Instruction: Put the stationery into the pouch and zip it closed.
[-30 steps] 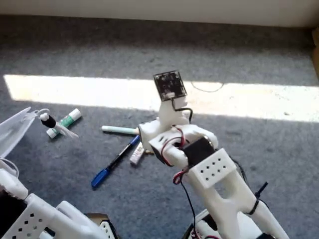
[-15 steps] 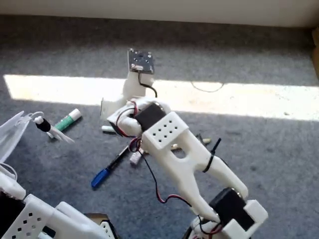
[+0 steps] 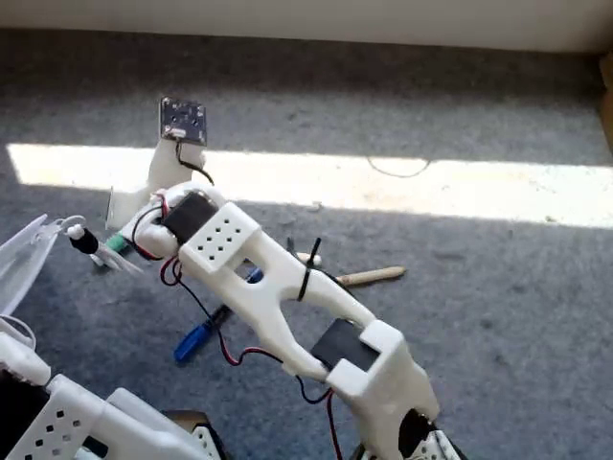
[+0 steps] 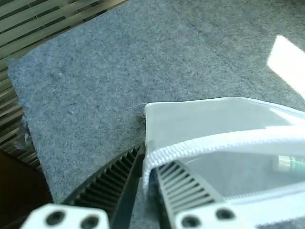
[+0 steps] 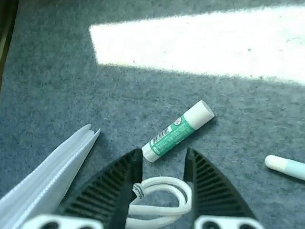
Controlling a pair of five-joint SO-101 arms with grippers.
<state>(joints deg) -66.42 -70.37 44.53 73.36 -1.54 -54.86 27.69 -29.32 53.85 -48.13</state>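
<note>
A translucent pouch (image 4: 224,124) with a white zipper edge lies at the left of the carpet (image 3: 19,257). My left gripper (image 4: 148,162) is shut on that zipper edge. A green and white glue stick (image 5: 177,130) lies just beyond my right gripper (image 5: 162,152). The right gripper is open over a white cord loop (image 5: 159,198), which lies between its fingers beside the pouch's end (image 5: 52,167). The right arm (image 3: 259,278) stretches leftward across the blue pen (image 3: 196,337). A wooden pencil (image 3: 372,277) lies to its right. A pale marker tip (image 5: 285,167) lies off to one side.
Grey carpet covers the floor, with a bright strip of sunlight (image 3: 460,192) across the middle. A black zipper pull (image 3: 84,237) sits near the pouch mouth. The left arm's white base (image 3: 67,422) stands at the near left corner.
The right arm has swung left, from above the pens to the glue stick and pouch end. The pencil is now uncovered. The pouch and left arm stay put.
</note>
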